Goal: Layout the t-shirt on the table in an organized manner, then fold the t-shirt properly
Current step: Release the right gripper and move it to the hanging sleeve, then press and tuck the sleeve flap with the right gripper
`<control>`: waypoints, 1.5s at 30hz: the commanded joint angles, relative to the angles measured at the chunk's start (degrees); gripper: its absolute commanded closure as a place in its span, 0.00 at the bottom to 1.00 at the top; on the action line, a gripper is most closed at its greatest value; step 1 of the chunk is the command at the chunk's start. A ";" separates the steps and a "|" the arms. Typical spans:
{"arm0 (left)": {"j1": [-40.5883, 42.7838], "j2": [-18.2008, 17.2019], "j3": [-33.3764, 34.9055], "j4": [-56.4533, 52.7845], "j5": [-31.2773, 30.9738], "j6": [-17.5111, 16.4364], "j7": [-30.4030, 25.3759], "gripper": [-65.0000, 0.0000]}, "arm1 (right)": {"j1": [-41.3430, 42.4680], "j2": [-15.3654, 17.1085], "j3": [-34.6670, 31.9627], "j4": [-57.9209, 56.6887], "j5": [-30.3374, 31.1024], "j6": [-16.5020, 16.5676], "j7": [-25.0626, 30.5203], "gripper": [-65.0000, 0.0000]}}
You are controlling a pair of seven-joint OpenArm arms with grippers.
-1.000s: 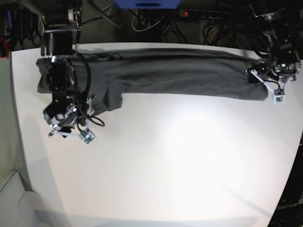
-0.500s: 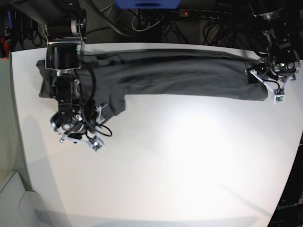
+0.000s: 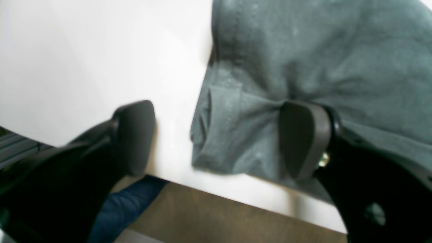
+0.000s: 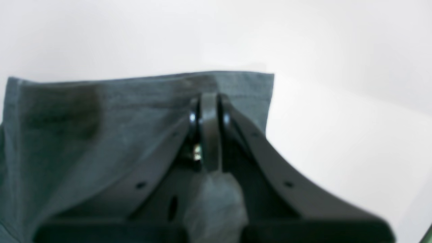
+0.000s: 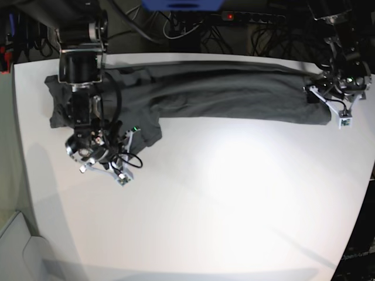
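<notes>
Since a second ago, the right gripper (image 5: 120,153) has shifted a little rightward along the near left part of the t-shirt (image 5: 222,93) and has drawn its jaws together. In the right wrist view the fingers meet on a fold of grey cloth near a hemmed edge. The left gripper (image 3: 216,138) has not moved; it stands wide at the shirt's far right end, one finger above the cloth, the other above the bare table (image 5: 222,199), holding nothing.

The shirt lies as a long, rumpled band across the far side of the white table, reaching from left to right.

It looks light, soft and limp, likely to sag and bunch when lifted. Hems and corners seem the best holds, one in each gripper, pulled apart to flatten it.

No containers are in view.
</notes>
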 commanded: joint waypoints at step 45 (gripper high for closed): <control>0.59 -0.39 0.04 3.85 0.83 -0.03 1.61 0.13 | 2.83 -5.51 15.18 5.79 -2.93 1.46 -24.15 0.25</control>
